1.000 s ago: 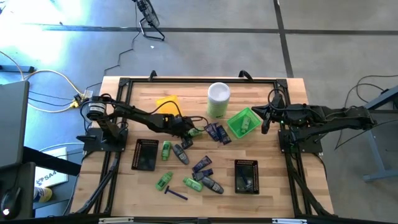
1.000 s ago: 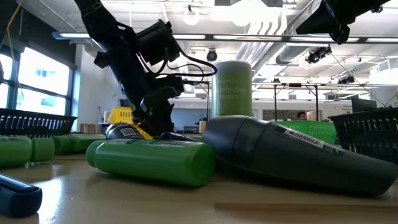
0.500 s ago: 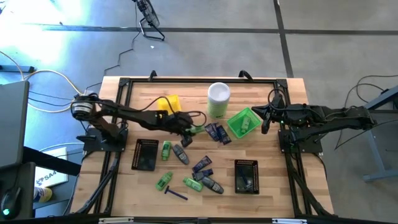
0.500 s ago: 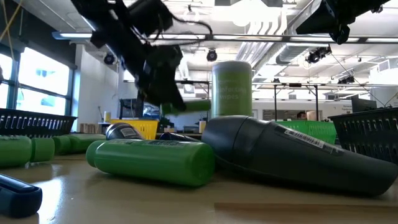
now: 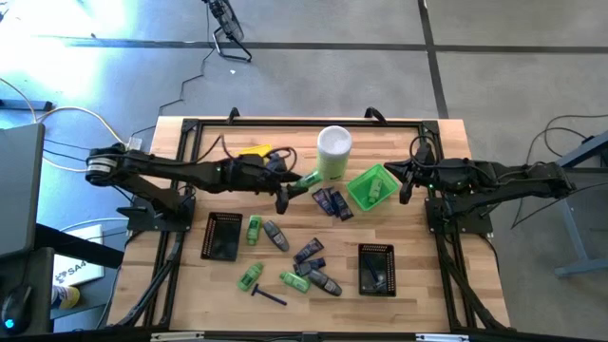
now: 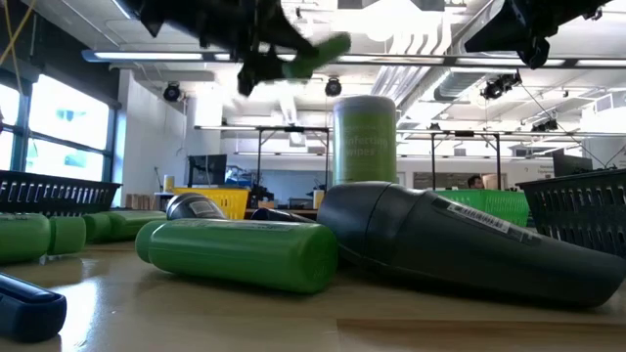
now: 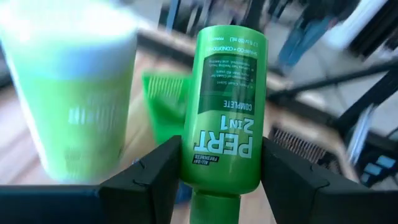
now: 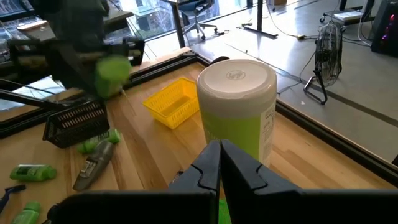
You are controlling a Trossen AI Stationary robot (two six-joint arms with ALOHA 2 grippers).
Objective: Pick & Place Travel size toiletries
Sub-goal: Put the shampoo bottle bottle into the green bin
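Left tool (image 5: 297, 184) clamped on a green bottle (image 7: 227, 102), held aloft near the tabletop's (image 5: 418, 285) far-edge middle. Right tool (image 5: 407, 182), fingers together, waits at the right edge. About a dozen toiletries remain loose; sorting seems early.

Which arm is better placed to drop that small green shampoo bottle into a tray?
Left. The left gripper already clamps the small green shampoo bottle above the table, while the right gripper sits shut and empty beside the green mesh tray.
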